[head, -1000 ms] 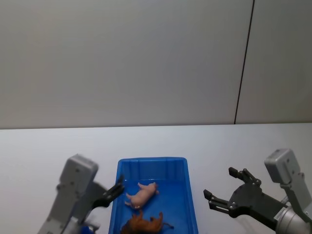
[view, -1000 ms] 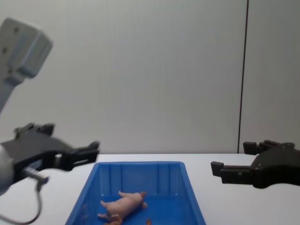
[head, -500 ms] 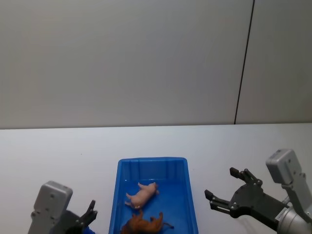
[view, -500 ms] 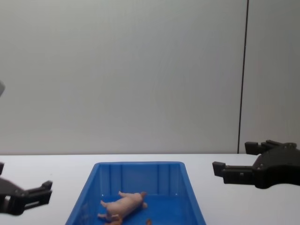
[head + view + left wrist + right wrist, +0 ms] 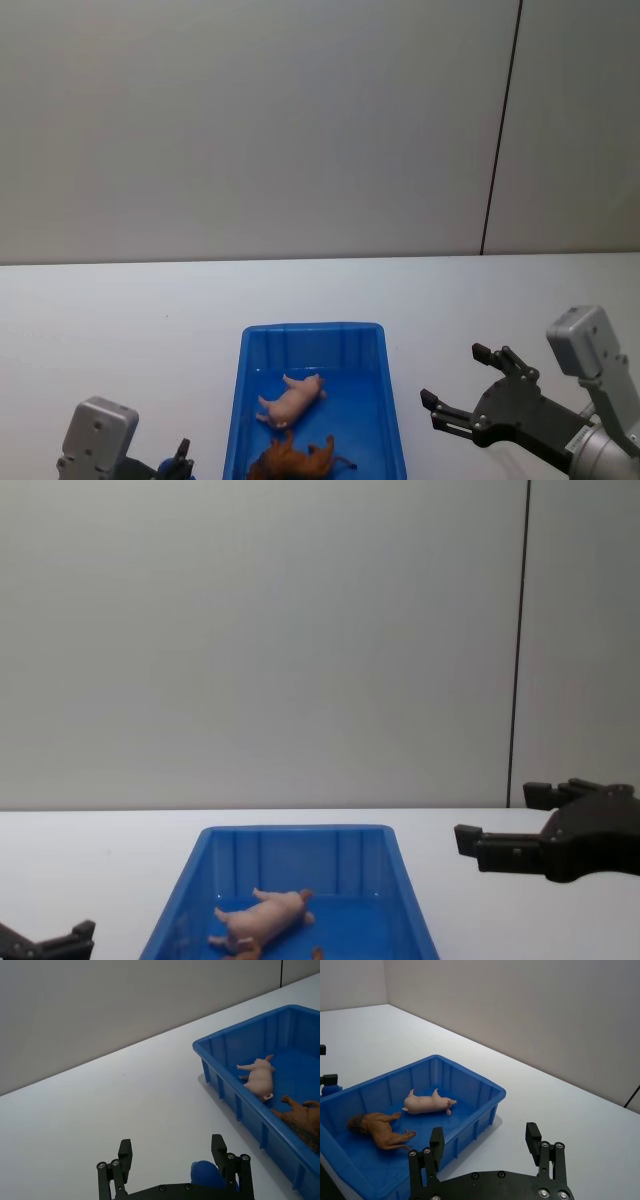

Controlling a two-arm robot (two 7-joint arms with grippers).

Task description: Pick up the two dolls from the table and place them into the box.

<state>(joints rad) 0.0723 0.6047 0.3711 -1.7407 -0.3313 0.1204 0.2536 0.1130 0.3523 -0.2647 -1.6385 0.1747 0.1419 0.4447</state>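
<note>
Two toy animals lie inside the blue box (image 5: 240, 400): the pink pig (image 5: 292, 398) on its side in the middle, and the orange-brown lion (image 5: 300, 460) nearer me. The pig (image 5: 262, 920) also shows over the box rim (image 5: 300, 830) from the chest. My left gripper (image 5: 171, 1152) is open and empty, low over the table to the box's left (image 5: 180, 460). To the right of the box, my right gripper (image 5: 452, 375) hangs open and empty above the table (image 5: 485, 1142). Its wrist view shows the pig (image 5: 430, 1103) and the lion (image 5: 380, 1130) in the box (image 5: 470, 1085).
The white table (image 5: 120, 320) stretches wide on both sides of the box and behind it. A plain grey wall stands at the back, with a dark vertical seam (image 5: 500, 130) on the right.
My left arm has dropped and pulled back from the box's left rim to the lower left. The right gripper has barely moved. Both toy animals stay where they were.
</note>
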